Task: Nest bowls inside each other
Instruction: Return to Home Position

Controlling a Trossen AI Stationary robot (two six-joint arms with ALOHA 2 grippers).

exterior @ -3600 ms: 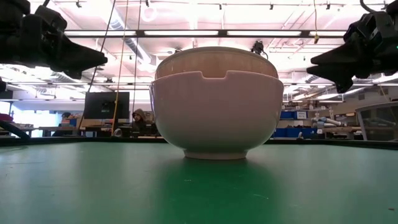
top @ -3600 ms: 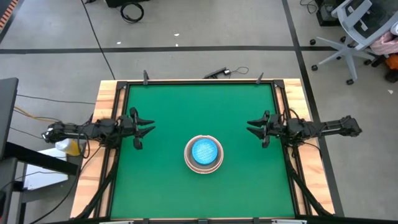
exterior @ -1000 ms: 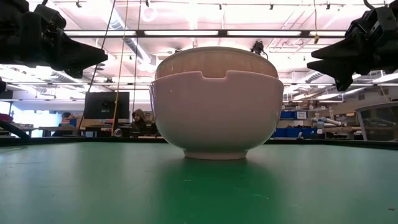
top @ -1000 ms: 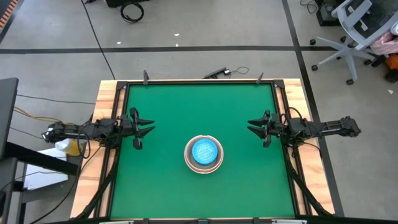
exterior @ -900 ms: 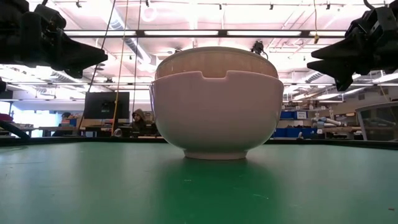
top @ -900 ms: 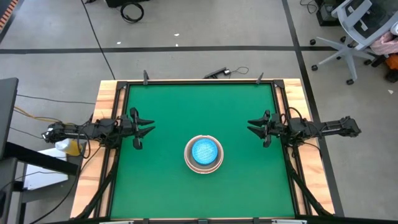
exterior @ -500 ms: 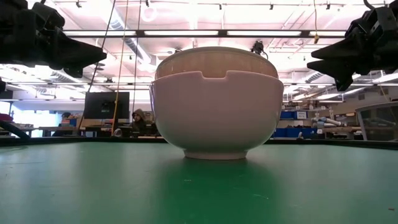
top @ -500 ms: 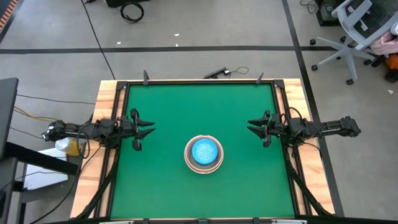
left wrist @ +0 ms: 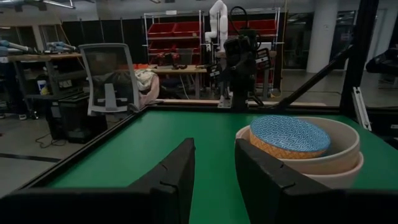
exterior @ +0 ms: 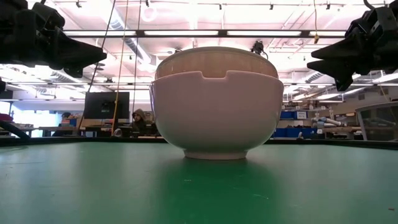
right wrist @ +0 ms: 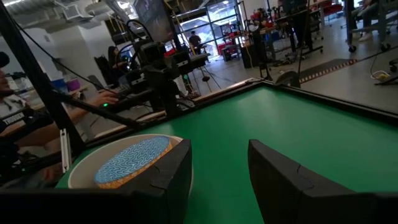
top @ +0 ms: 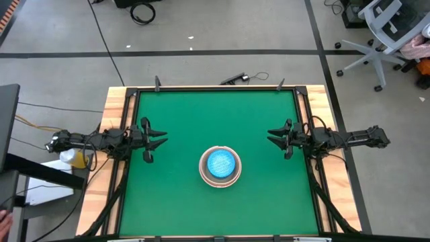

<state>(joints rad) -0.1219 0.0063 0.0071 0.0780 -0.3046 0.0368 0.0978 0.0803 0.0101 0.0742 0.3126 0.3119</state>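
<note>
The bowls [top: 220, 166] sit nested in one stack on the green table, near its middle toward the near edge. The white bowl [exterior: 216, 115] is outermost and rests on its foot. A tan-orange rim [left wrist: 323, 157] and a cream rim show inside it. The speckled blue one [left wrist: 288, 134] lies innermost, its patterned face up. My left gripper [top: 161, 140] hovers open at the table's left edge. My right gripper [top: 271, 138] hovers open at the right edge. Both point level toward the stack, well apart from it.
A black frame [top: 115, 107] borders the green mat on all sides. Office chairs [top: 381, 33] and cables lie on the floor beyond the far edge. In the low view a person [exterior: 139, 119] sits at a desk far behind the table.
</note>
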